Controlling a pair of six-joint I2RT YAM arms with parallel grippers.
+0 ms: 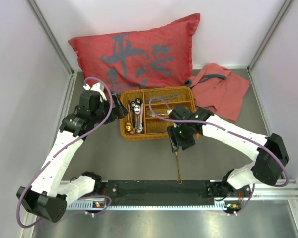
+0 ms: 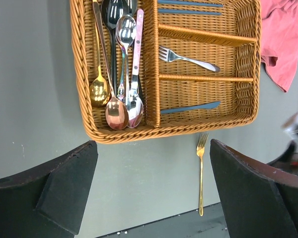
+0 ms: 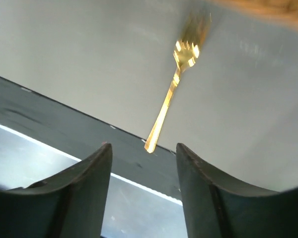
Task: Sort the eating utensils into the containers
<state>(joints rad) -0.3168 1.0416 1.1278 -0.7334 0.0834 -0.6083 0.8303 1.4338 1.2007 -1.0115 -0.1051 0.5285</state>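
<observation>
A gold fork (image 1: 178, 168) lies on the grey table just in front of the wicker tray (image 1: 125, 133), tines toward the tray. It also shows in the left wrist view (image 2: 200, 173) and the right wrist view (image 3: 171, 99). My right gripper (image 1: 175, 147) is open and empty over the fork's tine end; its jaws (image 3: 144, 148) stand apart. My left gripper (image 1: 122, 111) is open and empty (image 2: 154, 148) at the tray's left side. The long compartment holds several spoons (image 2: 116, 74). The shorter ones hold a silver fork (image 2: 188, 58), a blue knife (image 2: 191, 107) and blue chopsticks (image 2: 188, 11).
A red cushion (image 1: 139, 54) leans behind the tray. A crumpled red cloth (image 1: 221, 89) lies at the tray's back right, also in the left wrist view (image 2: 285, 39). A black strip (image 1: 154, 187) runs along the near table edge, touching the fork's handle end. Walls close both sides.
</observation>
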